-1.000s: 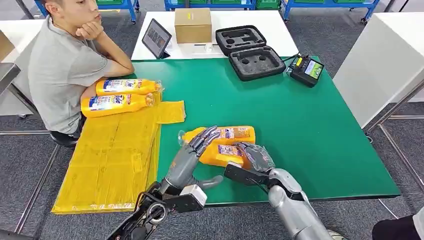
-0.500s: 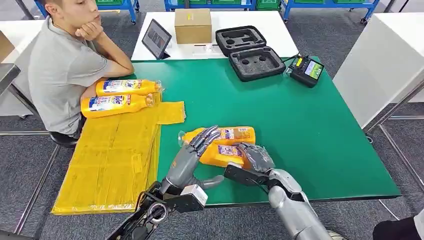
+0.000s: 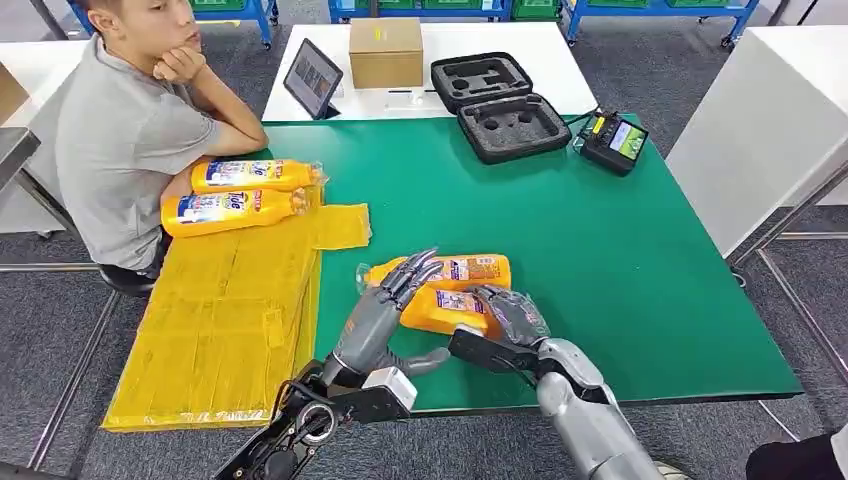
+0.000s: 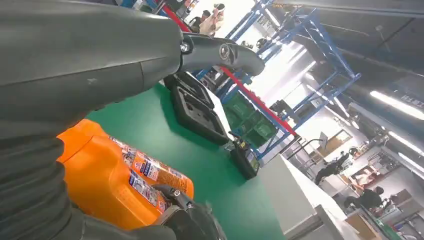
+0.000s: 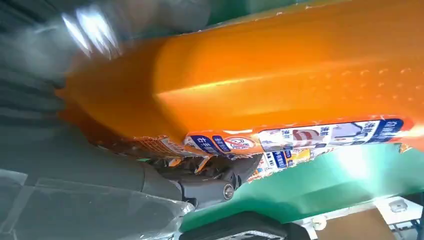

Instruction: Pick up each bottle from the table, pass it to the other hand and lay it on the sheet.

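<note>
Gripping an orange bottle [image 3: 445, 310] just above the green table [image 3: 600, 260], the robot's right hand [image 3: 510, 315] wraps it beside a second bottle [image 3: 465, 270], while the left hand [image 3: 385, 300], fingers spread, hovers alongside, near the yellow sheet [image 3: 220, 320].

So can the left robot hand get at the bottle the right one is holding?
Probably yes. The left robot hand is open right beside the held bottle, its fingers reaching over that bottle's near end, with nothing between them. The right robot hand grips the other end.
</note>
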You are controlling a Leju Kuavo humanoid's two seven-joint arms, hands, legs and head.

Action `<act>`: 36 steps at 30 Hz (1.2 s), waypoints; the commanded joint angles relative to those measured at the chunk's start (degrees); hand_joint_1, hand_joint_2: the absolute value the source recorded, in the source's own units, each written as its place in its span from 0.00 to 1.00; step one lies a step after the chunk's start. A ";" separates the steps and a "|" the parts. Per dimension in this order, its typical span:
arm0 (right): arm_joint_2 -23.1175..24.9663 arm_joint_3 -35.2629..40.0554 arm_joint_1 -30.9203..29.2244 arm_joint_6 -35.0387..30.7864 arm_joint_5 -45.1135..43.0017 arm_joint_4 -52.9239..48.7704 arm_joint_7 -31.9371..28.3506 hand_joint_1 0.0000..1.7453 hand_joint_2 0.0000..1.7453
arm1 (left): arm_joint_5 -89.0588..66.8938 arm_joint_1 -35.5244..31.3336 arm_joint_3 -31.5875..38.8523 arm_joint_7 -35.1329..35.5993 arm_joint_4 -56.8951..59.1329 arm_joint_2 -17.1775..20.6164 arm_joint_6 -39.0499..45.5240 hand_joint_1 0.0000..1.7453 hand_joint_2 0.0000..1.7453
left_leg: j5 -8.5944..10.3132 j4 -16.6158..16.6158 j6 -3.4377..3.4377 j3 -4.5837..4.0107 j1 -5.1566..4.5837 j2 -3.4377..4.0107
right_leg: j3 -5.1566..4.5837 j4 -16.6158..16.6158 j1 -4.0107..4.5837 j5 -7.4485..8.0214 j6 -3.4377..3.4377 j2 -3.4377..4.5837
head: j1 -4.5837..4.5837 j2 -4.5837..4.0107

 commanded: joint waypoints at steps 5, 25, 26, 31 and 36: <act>8.54 -8.32 2.74 -1.88 -25.00 -1.94 -13.74 1.00 1.00 | 9.11 11.59 11.66 0.11 -35.87 -3.03 21.01 0.00 1.00 | 0.07 0.33 -0.08 -0.91 0.08 0.14 | -0.86 0.28 0.09 0.15 -0.07 0.20 | 0.02 0.00; 7.11 -4.58 5.89 -3.43 -29.30 -6.60 -13.07 1.00 1.00 | 11.12 12.33 12.03 0.11 -34.49 -3.10 21.01 0.00 1.00 | 0.70 0.03 -0.01 -2.07 -0.06 -0.71 | -1.15 0.07 -0.04 0.20 0.11 -0.60 | -0.02 0.00; 7.11 -4.58 5.89 -3.43 -29.30 -6.60 -13.07 1.00 1.00 | 11.12 12.33 12.03 0.11 -34.49 -3.10 21.01 0.00 1.00 | 0.69 0.03 -0.04 -2.05 -0.05 -0.75 | -1.14 0.08 -0.03 0.18 0.08 -0.61 | -0.02 0.00; 6.92 -4.11 5.79 -4.06 -30.76 -7.05 -13.57 1.00 1.00 | 15.84 11.39 8.72 0.11 -29.78 -1.28 21.01 0.00 1.00 | 0.72 0.01 0.00 -2.14 -0.06 -0.77 | -1.21 0.04 -0.04 0.20 0.11 -0.67 | -0.02 0.00; 6.69 -3.01 6.57 -5.19 -32.19 -10.79 -13.61 1.00 1.00 | 18.05 8.92 6.11 0.11 -22.75 -0.39 20.81 0.00 1.00 | 0.74 -0.02 0.00 -2.15 -0.09 -0.82 | -1.22 0.04 -0.06 0.20 0.11 -0.71 | 0.00 0.00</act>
